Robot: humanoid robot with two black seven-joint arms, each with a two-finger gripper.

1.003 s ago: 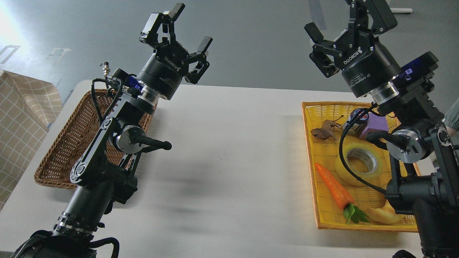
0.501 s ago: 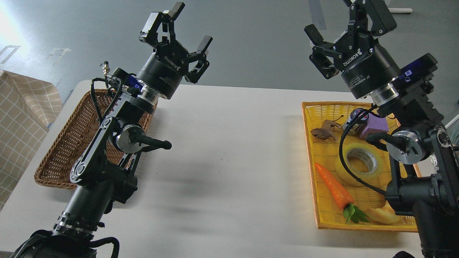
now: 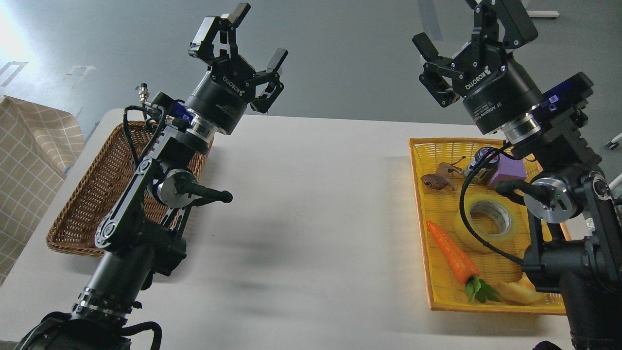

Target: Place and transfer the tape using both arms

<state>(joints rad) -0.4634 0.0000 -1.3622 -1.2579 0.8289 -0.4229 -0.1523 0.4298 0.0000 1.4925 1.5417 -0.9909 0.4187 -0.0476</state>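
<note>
Currently, head view only. We see left gripper (image 3: 250,36) raised high above far left of table (image 3: 311,204), fingers spread wide, holding nothing. Right gripper (image 3: 469,29) raised likewise above far right, fingers spread wide, empty. Tape (image 3: 488,221) lies flat, core up, in yellow tray (image 3: 419,204) at right, beside carrot toy (image 3: 452,253), partly behind right arm cable. Wicker basket (image 3: 92,194) at left, likely destination. We judge pick not yet begun; right arm nearest tape, so it goes first.
</note>
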